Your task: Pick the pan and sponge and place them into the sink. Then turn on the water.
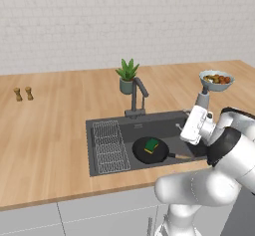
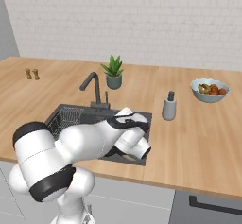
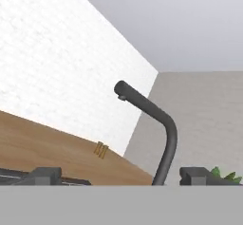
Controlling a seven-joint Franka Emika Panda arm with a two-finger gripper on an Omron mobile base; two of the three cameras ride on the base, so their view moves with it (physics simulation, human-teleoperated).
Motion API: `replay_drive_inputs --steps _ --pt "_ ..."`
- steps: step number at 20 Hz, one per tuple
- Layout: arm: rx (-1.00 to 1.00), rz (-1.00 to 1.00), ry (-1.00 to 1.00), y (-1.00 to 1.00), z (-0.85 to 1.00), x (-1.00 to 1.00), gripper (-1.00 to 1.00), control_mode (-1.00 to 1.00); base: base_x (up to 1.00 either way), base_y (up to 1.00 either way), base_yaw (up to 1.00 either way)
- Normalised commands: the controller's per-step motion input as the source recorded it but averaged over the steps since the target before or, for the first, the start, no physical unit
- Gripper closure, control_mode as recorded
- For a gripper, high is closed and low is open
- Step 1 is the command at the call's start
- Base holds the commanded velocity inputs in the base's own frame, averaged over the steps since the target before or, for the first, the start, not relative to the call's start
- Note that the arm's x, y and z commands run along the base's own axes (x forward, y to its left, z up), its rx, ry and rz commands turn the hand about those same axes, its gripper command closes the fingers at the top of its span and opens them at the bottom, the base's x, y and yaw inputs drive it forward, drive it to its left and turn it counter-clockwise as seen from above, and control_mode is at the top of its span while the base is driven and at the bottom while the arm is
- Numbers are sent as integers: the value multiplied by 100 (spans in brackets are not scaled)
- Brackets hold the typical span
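Now the claw [image 3: 120, 175] shows in the hand view as two dark fingertips at the bottom edge, set wide apart with nothing between them, so it stands open and empty. Between those tips rises the faucet [image 3: 163, 138], its bent spout reaching toward the upper left of that frame. In the left base view the white hand sits right of centre, over the right end of the sink [image 1: 124, 130]. Just left of it, in the lower middle of the frame, the pan [image 1: 149, 150] lies on the basin floor with its handle pointing right, and the sponge [image 1: 152, 145] rests inside the pan, green side up. A wire rack [image 1: 108, 147] fills the basin's left part. Judging by this, both things are already placed in the sink; no water runs, so turning on the faucet is what remains. On the bench [image 1: 45, 130] behind, at upper centre, stands a potted plant [image 1: 127, 75].
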Motion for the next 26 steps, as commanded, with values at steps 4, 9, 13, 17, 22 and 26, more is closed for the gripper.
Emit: replay_drive_inputs --steps 4,9,13,17,22,26 --pt "0 -1 27 4 0 36 -100 -100 0 0 0" --pt "0 -2 4 18 -5 37 -100 -100 0 0 0" --pt "0 -2 -1 18 -24 28 -100 -100 0 0 0" --pt "0 0 -1 3 -27 33 -100 -100 0 0 0" --pt "2 0 -6 0 -19 31 -100 -100 0 0 0" --pt "4 0 -6 0 -11 35 -100 -100 0 0 0"
